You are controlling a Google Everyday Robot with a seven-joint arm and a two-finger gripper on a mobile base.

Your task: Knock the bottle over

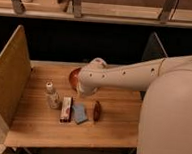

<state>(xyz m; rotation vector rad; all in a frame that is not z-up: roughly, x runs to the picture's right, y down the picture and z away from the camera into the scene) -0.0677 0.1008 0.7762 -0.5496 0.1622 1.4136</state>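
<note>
The bottle is small and pale with a white cap. It stands upright on the wooden table, left of centre. My white arm reaches in from the right, and its end hangs over the middle of the table. My gripper is at that end, pointing down, a short way to the right of the bottle and slightly behind it. It is apart from the bottle. The arm's wrist hides most of the gripper.
A flat red-and-white box, a blue packet and a dark red object lie in a row right of the bottle. A red bowl sits behind, partly hidden by the arm. Upright panels flank the table.
</note>
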